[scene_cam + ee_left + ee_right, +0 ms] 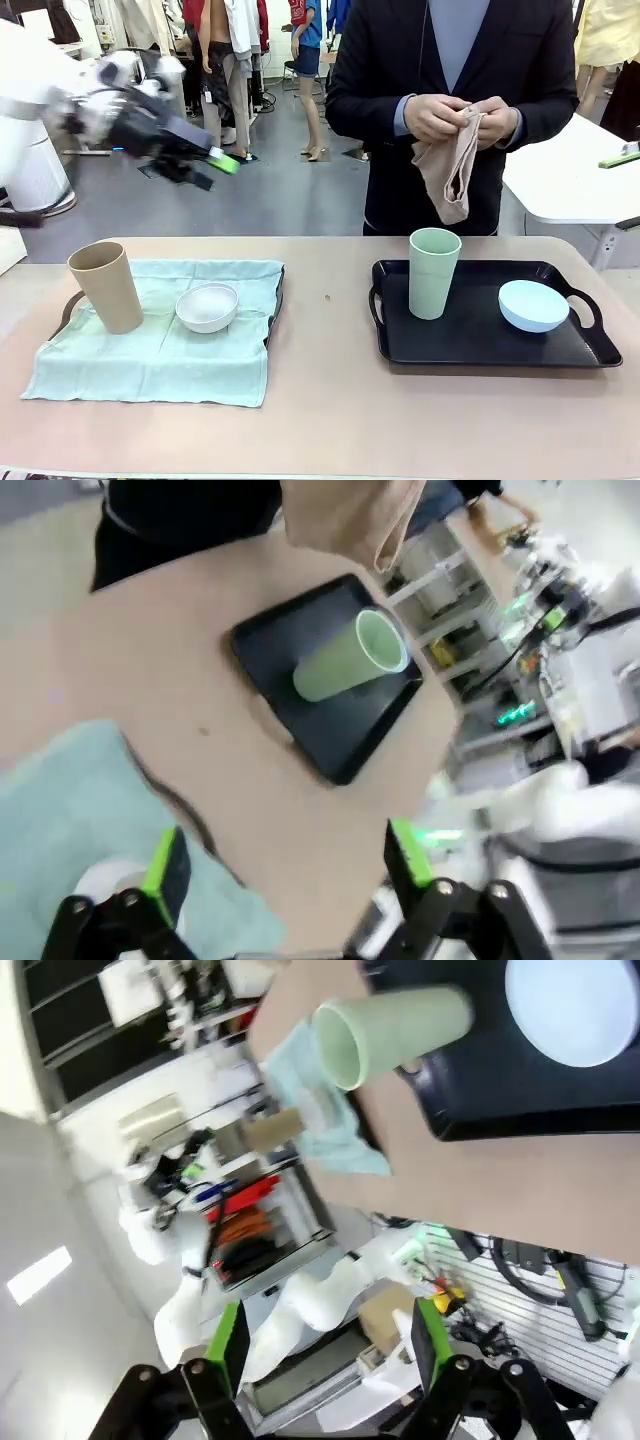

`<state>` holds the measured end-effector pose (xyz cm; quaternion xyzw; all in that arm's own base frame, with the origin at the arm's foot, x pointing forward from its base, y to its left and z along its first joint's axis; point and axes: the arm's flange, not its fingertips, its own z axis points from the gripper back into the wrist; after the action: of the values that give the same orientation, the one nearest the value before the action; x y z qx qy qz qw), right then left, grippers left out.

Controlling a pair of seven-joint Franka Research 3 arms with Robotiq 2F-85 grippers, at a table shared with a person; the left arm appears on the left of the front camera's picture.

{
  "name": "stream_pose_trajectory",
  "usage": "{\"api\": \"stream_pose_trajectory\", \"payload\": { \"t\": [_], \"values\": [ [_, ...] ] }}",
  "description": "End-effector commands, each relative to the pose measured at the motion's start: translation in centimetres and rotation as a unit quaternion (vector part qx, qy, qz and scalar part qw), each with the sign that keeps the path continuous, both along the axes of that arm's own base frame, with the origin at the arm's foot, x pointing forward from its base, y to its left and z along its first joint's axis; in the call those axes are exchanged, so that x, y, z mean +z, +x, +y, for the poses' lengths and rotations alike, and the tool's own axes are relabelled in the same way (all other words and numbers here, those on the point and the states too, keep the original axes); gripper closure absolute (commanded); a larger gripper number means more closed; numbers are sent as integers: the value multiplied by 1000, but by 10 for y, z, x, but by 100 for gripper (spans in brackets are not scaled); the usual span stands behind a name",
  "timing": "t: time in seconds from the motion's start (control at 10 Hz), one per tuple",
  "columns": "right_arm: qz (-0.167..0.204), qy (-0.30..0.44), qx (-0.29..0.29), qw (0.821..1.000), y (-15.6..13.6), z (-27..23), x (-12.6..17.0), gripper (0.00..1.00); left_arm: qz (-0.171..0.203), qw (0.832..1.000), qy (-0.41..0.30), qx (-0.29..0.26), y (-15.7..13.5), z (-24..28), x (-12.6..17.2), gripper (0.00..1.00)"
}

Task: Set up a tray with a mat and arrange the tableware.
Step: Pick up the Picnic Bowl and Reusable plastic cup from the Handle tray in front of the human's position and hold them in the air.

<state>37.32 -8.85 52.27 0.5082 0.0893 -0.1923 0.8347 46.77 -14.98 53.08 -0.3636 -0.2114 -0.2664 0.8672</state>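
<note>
tableware: tan cup [106, 286], white bowl [207, 306] on mat [150, 365], left end of counter [330, 410]; green cup [434, 272], blue bowl [533, 305] on black tray [470, 345], right end. judged light, stiff, slick plastic; take cups mid-wall. left gripper [285, 865], right gripper [328, 1345]: fingers apart, empty.

tan cup [105, 285] and pale green cup [434, 272]: matt plastic; black tray [470, 342]: faintly glossy; mat [150, 365]: soft cloth.

We see the left cup [105, 286] and left bowl [207, 307] on the mat [150, 365]. The right cup [433, 273] and right bowl [533, 305] sit in the tray [470, 340].
</note>
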Motion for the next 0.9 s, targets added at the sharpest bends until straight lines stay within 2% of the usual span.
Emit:
{"api": "stream_pose_trajectory", "payload": {
  "t": [0.0,0.1,0.2,0.3,0.4,0.5,0.6,0.7,0.8],
  "values": [
    [35,-61,-11,997,13,-6,8,15,-177,973,132,-69,34,-67,-12,0],
    [40,-79,-19,996,13,-8,7,15,-230,950,172,-121,37,-112,-28,0],
    [51,-108,-21,993,12,-10,0,15,-269,919,213,-193,34,-154,-55,0],
    [63,-149,-24,987,12,-10,-9,15,-298,892,222,-258,25,-183,-78,0],
    [93,-181,-25,979,14,-7,-19,15,-357,857,207,-310,8,-206,-97,0],
    [100,-189,-28,977,20,-1,-23,15,-383,835,186,-348,-13,-227,-104,0],
    [106,-185,-25,977,26,6,-24,15,-417,814,195,-355,-26,-240,-104,0],
    [77,-169,-24,982,13,-13,-18,15,-298,874,220,-313,-5,-232,-101,0],
    [77,-169,-24,982,13,-13,-18,15,-298,874,220,-313,-5,-232,-101,0]
  ]
}}
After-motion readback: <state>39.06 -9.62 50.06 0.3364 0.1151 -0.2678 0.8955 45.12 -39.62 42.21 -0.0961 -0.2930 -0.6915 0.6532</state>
